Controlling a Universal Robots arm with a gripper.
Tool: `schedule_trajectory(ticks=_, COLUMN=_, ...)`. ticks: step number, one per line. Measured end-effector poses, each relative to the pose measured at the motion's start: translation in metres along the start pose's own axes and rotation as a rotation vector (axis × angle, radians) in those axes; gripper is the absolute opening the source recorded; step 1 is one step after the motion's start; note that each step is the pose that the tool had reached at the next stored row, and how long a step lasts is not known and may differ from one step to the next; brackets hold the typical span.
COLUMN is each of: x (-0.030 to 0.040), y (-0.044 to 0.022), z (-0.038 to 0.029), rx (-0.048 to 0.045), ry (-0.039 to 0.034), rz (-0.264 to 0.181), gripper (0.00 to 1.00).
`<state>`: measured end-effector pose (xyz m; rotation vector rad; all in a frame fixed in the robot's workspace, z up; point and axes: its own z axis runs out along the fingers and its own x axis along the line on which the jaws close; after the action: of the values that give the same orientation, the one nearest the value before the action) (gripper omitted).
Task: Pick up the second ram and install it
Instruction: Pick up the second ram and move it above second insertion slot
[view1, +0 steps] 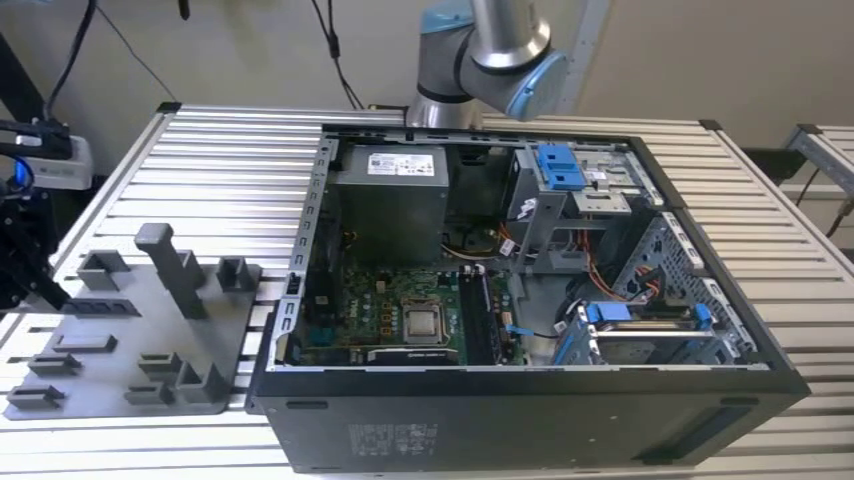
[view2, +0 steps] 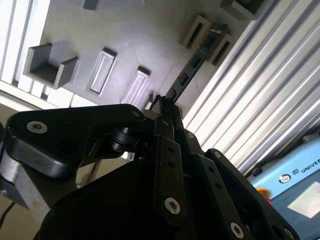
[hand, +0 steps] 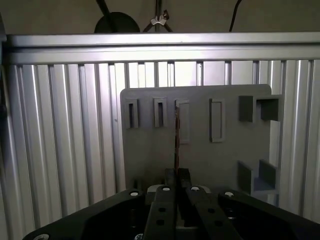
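Note:
The second ram (view2: 196, 62) is a thin dark stick seen edge-on, reaching from my fingertips toward two grey blocks of the fixture plate (view2: 125, 45). My gripper (view2: 162, 107) is shut on its near end. In the first wrist view the ram (hand: 176, 135) is a narrow vertical line above the shut gripper (hand: 176, 175), over the plate (hand: 200, 160). In the exterior view the gripper (view1: 56, 298) is at the far left and the ram (view1: 107, 307) is a dark bar by the plate's holders. I cannot tell whether the ram rests in a holder or hangs just above it.
The open computer case (view1: 534, 400) lies at the exterior view's right, with the green board (view1: 400, 300) and its black slots (view1: 478, 310) inside. Grey posts (view1: 171, 268) stand on the fixture plate. A ribbed metal table (view1: 214, 170) carries everything.

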<state>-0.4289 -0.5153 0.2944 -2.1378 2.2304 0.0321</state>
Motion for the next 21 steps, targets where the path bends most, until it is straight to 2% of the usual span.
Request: schedule_trajectory(ticks=21, x=-0.0014, y=-0.0006, z=-0.0279, rx=0.0001, ry=0.0, rz=0.001, gripper=0.14)
